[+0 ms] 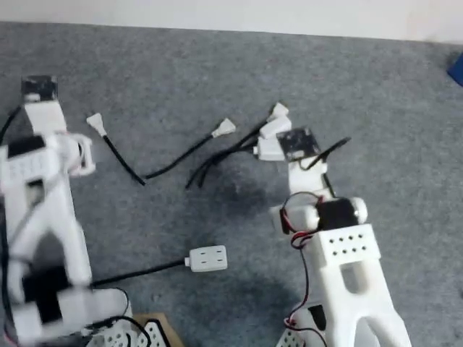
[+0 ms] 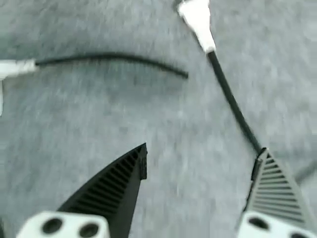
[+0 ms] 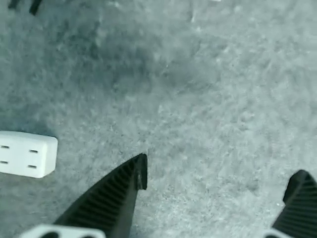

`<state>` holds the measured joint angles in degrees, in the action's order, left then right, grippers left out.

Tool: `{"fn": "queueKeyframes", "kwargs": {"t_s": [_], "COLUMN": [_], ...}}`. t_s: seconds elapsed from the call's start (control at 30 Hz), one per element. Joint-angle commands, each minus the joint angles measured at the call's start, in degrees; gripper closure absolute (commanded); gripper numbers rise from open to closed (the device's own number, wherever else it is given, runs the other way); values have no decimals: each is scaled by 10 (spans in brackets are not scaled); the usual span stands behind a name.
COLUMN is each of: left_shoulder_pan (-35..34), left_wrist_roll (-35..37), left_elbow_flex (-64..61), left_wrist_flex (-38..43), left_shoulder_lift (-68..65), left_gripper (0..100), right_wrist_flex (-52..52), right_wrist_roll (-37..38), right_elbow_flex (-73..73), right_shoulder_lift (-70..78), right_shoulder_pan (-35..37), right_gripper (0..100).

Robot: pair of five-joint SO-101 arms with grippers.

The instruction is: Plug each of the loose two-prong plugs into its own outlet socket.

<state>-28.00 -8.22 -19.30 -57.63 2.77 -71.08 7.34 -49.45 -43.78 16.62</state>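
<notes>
Grey carpeted table (image 1: 376,94), plugs and cords scattered across it.
A white outlet block (image 1: 207,258) is laid flat near the front, and its black cable (image 1: 137,272) is trailed off leftward in the high view. Farther back, a first plug (image 1: 95,124) and a second plug (image 1: 223,129) are spotted well apart, with their thin cords (image 1: 123,163) brought together in a V. Just beside them, two more dark leads (image 1: 217,163) are run up to a bunch of white plugs (image 1: 278,112). A tan board (image 1: 160,327) is glimpsed at the front edge.
</notes>
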Motion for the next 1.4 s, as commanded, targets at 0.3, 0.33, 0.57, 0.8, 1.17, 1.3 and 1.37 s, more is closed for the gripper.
{"fn": "queueKeyframes", "kwargs": {"t_s": [0.3,0.33,0.57,0.8,1.17,1.3,1.37], "left_shoulder_pan": [30,35,73,70,124,160,189], "left_wrist_roll": [29,31,62,79,-14,-45,-76], "left_elbow_flex": [839,899,1149,1141,1133,1027,927], "left_wrist_flex": [-196,-217,-314,-331,-442,-442,-442], "left_shoulder_lift": [-589,-629,-829,-845,-739,-625,-551], "left_gripper": [660,661,745,761,987,987,987], "right_wrist_flex": [48,48,48,48,47,47,47], "right_wrist_roll": [0,0,1,2,3,3,3], "right_elbow_flex": [-40,-40,-40,-40,-41,-45,-53], "right_shoulder_lift": [1,1,1,1,1,7,5], "right_shoulder_pan": [8,8,8,8,5,-19,-50], "right_gripper": [584,584,584,584,584,584,584]}}
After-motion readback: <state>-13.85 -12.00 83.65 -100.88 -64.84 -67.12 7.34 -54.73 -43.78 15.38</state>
